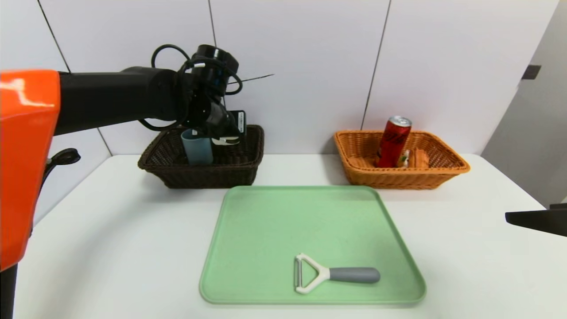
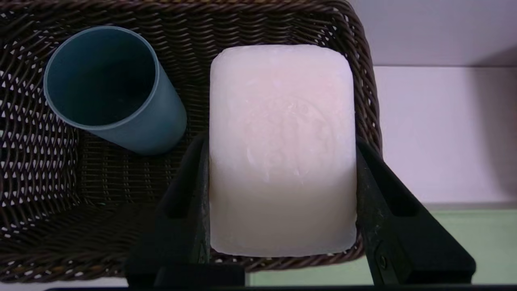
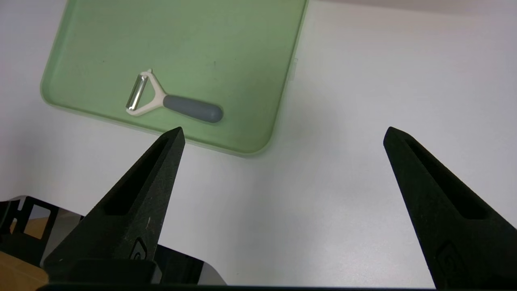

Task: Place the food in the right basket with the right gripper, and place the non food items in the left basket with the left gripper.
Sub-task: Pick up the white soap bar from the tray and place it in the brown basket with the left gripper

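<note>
You can't read any word, brand or number for certain here. At right of centre in the head view, your red soda can (image 1: 393, 144) carries dark, script-like lettering down its side, too blurred for you to spell out. In the middle of the left wrist view, your white bar (image 2: 282, 149) has pressed-in characters inside a faint round outline, also illegible. Left of centre in the head view, you'll see a white label (image 1: 241, 122) on a black block at the left arm's wrist, its print too small to read
</note>
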